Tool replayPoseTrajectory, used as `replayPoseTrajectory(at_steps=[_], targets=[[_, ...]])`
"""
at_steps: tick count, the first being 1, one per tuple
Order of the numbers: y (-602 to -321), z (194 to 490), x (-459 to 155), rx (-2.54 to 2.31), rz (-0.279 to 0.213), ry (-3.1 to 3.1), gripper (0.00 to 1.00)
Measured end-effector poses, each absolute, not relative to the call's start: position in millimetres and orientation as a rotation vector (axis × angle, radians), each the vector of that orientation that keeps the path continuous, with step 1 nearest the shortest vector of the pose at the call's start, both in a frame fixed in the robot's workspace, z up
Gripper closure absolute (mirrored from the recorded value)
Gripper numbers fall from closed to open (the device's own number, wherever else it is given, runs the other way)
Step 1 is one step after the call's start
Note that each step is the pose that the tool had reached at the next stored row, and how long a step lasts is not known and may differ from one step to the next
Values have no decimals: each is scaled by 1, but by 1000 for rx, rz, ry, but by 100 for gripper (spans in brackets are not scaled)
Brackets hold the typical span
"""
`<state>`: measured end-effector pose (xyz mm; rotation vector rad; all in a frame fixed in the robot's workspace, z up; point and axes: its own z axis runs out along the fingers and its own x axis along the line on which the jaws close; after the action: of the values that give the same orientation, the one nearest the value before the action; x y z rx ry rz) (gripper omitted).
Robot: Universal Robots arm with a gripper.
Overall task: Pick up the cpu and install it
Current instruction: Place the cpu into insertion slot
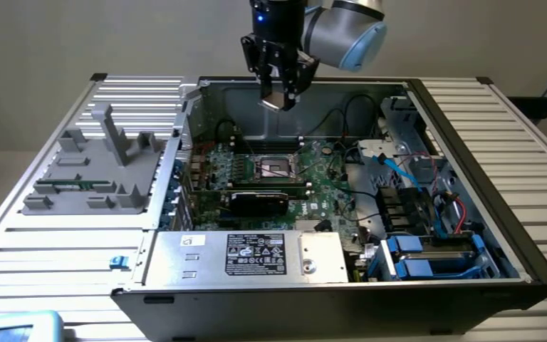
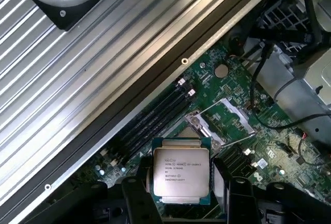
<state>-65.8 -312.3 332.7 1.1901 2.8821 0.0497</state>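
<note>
Our gripper (image 1: 278,100) pinches the cpu (image 2: 181,175) by two opposite edges, holding it in the air above the open computer case (image 1: 478,167), with the motherboard socket (image 1: 275,167) lower down. We see its printed metal lid facing the wrist camera; being square, it shows no long axis

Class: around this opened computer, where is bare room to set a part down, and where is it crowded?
Bare: ribbed table beside the case on the exterior view's right, and the strip on the camera side of the grey holder. Crowded: inside the case, among cables and drives.
</note>
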Motion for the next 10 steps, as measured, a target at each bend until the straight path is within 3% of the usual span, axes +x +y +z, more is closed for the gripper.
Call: replayPoseTrajectory(at_steps=[10], targets=[[-312,332,-66,1327,48,2820,44]])
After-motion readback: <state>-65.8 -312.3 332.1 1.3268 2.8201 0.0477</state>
